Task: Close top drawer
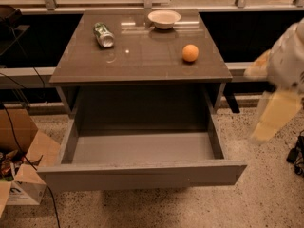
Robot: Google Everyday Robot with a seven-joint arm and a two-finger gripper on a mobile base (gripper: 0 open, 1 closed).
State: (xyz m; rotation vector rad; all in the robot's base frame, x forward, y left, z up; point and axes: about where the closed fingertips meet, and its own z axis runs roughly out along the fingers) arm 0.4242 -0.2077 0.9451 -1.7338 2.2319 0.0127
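Gripper (274,110) blurred at the far right, above the floor, level with the cabinet's dark cavity and well clear of its right side; touching nothing. Open or closed: open. Pale arm (290,56) above it, running off the right edge.

To the left, the top drawer (142,174) pulled far out toward the camera, grey inside showing, plain flat front panel nearest the viewer and jutting past the side walls at both ends. Right front corner of that panel closest to the gripper yet apart from it, with open speckled floor (266,198) between them and in front of the panel.

Above the drawer, the brown cabinet top (137,61), overhanging the cavity. On it: an orange (190,52) near the right edge, a white bowl (164,19) at the back edge, a green can (103,34) lying on its side toward the back left.

Left of the drawer, a cardboard box (23,172) with flaps open, just beside the panel's left end; a black cable (16,127) draped across it. Dark object (293,155) on the floor at the right edge, below the gripper.
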